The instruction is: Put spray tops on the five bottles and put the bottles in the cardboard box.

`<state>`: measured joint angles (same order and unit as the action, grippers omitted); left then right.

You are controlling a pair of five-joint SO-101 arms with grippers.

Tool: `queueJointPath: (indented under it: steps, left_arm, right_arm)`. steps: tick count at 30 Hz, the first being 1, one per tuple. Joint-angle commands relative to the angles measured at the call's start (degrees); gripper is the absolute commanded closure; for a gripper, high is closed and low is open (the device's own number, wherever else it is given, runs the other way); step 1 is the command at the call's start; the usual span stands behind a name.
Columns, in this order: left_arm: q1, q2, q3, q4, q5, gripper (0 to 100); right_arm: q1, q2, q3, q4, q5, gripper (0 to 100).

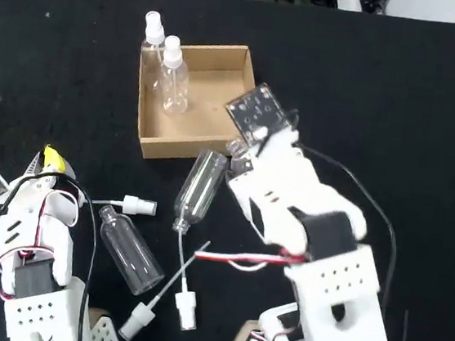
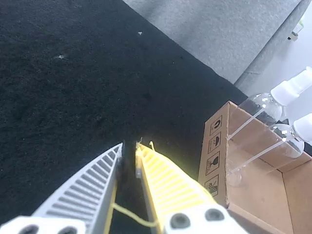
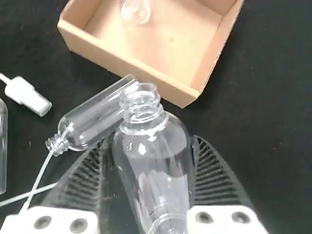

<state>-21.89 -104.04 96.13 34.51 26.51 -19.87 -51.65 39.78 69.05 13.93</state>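
From above, I see the cardboard box (image 1: 210, 103) at the far middle of the black tabletop (image 1: 400, 100), with two capped bottles (image 1: 173, 78) standing at its far left corner. Just on the near side of the box, an uncapped bottle (image 1: 199, 185) lies with its long axis running far to near, neck toward the near edge. A second bare bottle (image 1: 130, 250) lies to its left and nearer. One loose spray top (image 1: 139, 206) lies between them, to the right of the left gripper (image 1: 48, 157). Two more spray tops (image 1: 185, 308) lie by the near edge. In the left wrist view, that gripper's jaws are pressed together on nothing. The box side shows printed handling symbols (image 2: 213, 156), and I can read no words. In the right wrist view, the right gripper (image 3: 152, 140) clamps a third open bottle (image 3: 146, 161), its neck pointing far toward the box. I judge the next step is seating a spray top in that neck, and the left arm is nearer the loose tops.
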Motion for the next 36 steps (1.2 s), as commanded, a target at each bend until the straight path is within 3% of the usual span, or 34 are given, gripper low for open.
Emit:
queueJointPath:
  steps: [1,17,24,36]
  left_arm:
    - [-0.7,-0.3,1.3,-0.9,-0.6,96]
    - [-0.7,-0.3,1.3,-0.9,-0.8,96]
    - [-0.7,-0.4,1.1,2.1,-13.7,96]
    - [-0.8,-0.4,1.2,3.3,-25.3,96]
  right_arm:
    - [-1.0,-6.2,1.7,-3.3,-1.8,92.4]
    - [-0.6,-28.3,18.6,-9.8,-2.8,92.4]
    - [-0.6,-34.7,21.9,-9.8,-2.8,92.4]
    - [-0.6,-44.4,26.9,-9.8,-2.7,92.4]
